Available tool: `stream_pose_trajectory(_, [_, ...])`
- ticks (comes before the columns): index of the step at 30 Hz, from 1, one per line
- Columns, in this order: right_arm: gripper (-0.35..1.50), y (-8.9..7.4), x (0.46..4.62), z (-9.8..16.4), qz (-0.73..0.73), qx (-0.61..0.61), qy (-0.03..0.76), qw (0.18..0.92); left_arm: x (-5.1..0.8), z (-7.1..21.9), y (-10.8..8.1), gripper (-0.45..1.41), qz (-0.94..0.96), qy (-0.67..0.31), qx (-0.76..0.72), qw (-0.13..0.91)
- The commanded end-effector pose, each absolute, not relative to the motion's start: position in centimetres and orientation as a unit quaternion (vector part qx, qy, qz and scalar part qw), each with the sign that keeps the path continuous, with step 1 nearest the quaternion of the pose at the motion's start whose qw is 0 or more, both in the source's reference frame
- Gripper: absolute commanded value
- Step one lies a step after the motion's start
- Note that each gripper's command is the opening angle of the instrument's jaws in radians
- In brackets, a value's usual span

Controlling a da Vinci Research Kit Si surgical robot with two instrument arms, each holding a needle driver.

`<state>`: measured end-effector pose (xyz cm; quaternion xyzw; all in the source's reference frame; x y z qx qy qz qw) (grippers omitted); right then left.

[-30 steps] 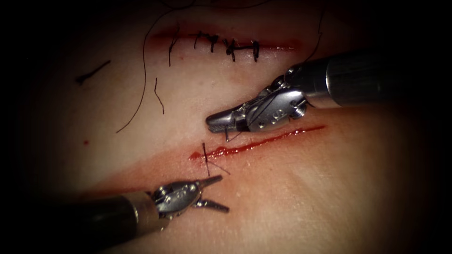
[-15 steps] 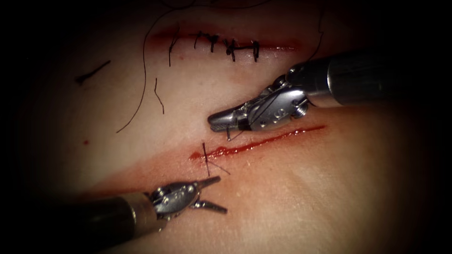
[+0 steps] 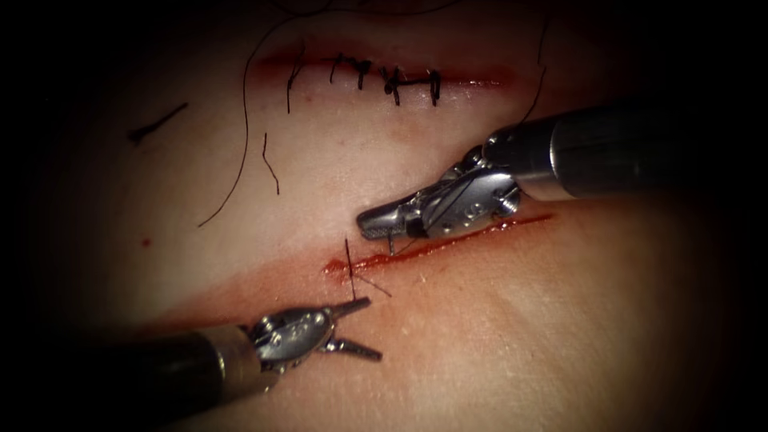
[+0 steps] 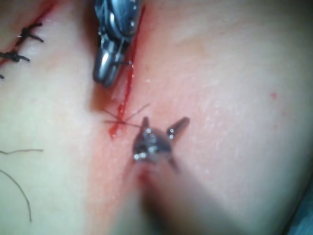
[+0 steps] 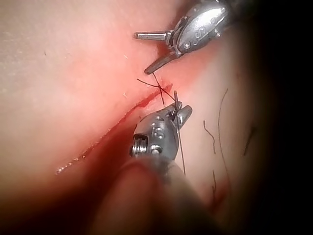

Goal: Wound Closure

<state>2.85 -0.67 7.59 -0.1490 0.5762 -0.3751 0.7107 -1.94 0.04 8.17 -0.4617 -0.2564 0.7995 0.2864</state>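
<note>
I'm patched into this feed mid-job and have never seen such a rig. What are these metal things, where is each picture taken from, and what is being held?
These are two thin robot arms practising stitches on pork belly, the tissue. The endoscope view looks down from above and in front. The right tool enters from the picture's right, jaws shut on a small dark piece that looks like the needle, just above the open cut; how it is gripped is too small to tell. The left tool has its jaws open and holds nothing. A stitch with thread ends sits at the cut's left end. An older stitched cut and loose thread lie farther back. The wrist views ride on each arm, looking along its shaft.
</note>
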Motion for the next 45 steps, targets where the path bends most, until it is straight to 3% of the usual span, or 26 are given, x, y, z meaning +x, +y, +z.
stream_pose_trajectory(1, [-0.35, -0.76, 2.9, 7.64, -0.381, -0.152, 0.577, 0.706, -2.0, 8.23, -0.01, 0.76, 0.799, -0.257, -0.462, 0.287])
stream_pose_trajectory(14, [-0.35, -1.1, 2.65, 7.75, -0.427, -0.182, 0.572, 0.676, -1.99, 8.22, 0.0, 0.74, 0.798, -0.258, -0.461, 0.289])
stream_pose_trajectory(45, [-0.35, -1.36, 2.81, 8.04, -0.404, -0.12, 0.588, 0.69, -1.96, 8.2, 0.01, 0.74, 0.798, -0.259, -0.461, 0.29])
